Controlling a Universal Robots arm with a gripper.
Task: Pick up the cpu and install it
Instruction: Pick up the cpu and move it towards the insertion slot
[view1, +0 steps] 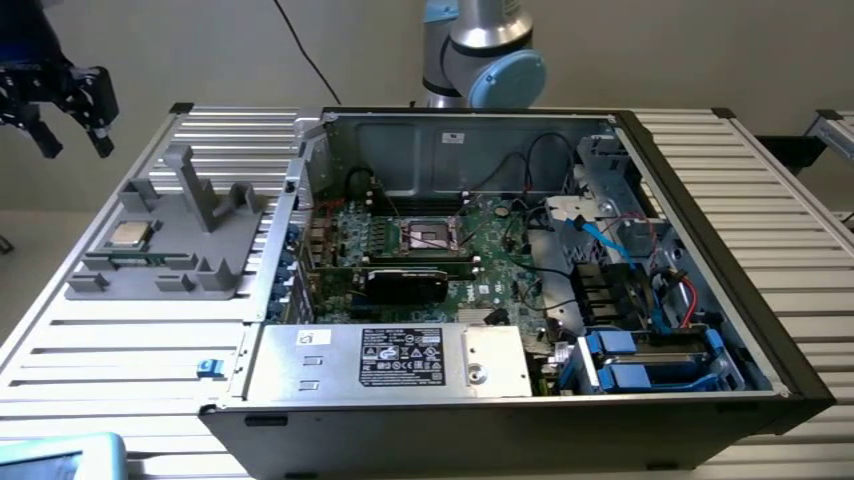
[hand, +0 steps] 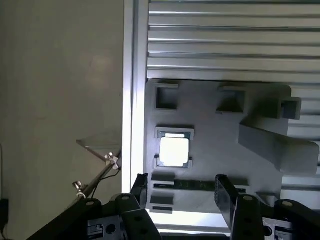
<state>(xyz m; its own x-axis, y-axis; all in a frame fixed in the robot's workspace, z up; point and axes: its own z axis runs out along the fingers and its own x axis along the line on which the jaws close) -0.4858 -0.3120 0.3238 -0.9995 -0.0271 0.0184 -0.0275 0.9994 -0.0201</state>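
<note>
The cpu (view1: 128, 234), a small flat square chip with a pale metal top, lies in a recess of the grey holder (view1: 200, 265) on the table at the exterior view's left. In the wrist view the cpu (hand: 174, 151) shows bright in its holder (hand: 210, 125). My gripper (view1: 64, 125) hangs high at the far left of the exterior view, above and behind the holder, apart from the cpu. Its two black fingers stand wide apart with nothing between them, seen from the wrist as the gripper (hand: 182, 192). The open socket (view1: 434, 236) sits mid-motherboard inside the computer case (view1: 694, 190).
The case holds a silver power supply (view1: 387, 360) with a black label, a black card (view1: 407, 283), cables and blue drive bays (view1: 647, 365). The slatted metal table (view1: 120, 350) carries it all. The arm's base (view1: 481, 60) rises behind the case. A thin rod (hand: 95, 177) shows beside the table edge.
</note>
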